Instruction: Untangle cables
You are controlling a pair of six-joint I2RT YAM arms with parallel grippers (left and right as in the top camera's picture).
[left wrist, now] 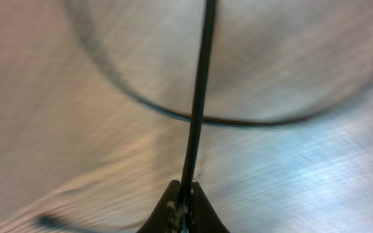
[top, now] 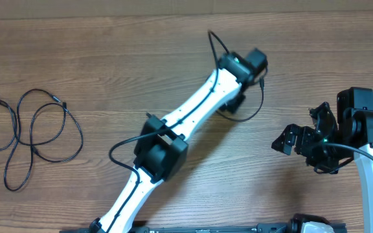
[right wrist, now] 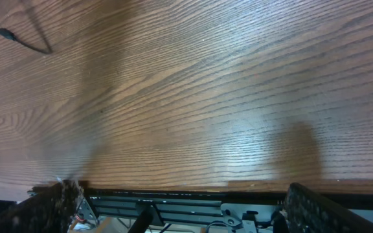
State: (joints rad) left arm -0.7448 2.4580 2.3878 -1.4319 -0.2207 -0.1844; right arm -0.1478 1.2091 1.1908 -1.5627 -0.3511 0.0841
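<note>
Jaws of the left gripper [left wrist: 185, 197] clench a thin black cable [left wrist: 201, 77]; other cables [top: 19, 123] lie well left of it, the released right gripper [top: 296, 139] to its right.

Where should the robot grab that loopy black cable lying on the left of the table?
Grip the loopy cable on its outer curve, the side toward the table's middle, coming straight down and pinching across the cord. There one strand lies flat on bare table, clear of the crossings further left.
</note>
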